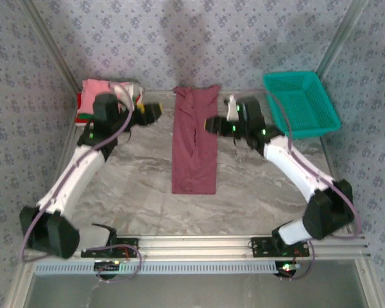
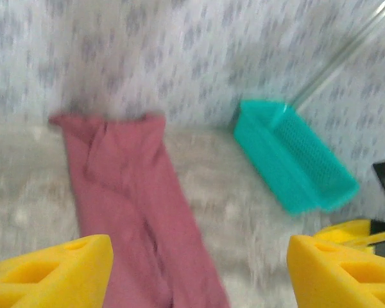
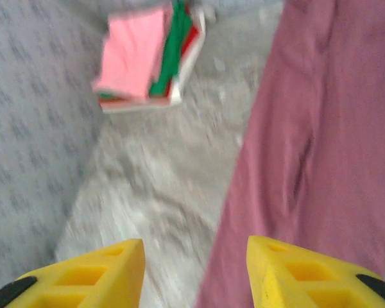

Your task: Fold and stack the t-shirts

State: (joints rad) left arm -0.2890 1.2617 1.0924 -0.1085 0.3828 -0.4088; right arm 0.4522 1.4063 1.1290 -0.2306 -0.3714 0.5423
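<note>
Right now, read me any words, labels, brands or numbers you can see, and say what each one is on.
None can be read.
Long folded maroon cotton t-shirt: plain fabric facing up, no print visible.
Stack of folded pink, green, red and white t-shirts: blurred, no lettering visible.
Teal plastic mesh basket: no label visible.

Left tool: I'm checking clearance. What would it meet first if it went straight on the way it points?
Probably the maroon t-shirt, lying just ahead of the left tool; depth is unclear.
</note>
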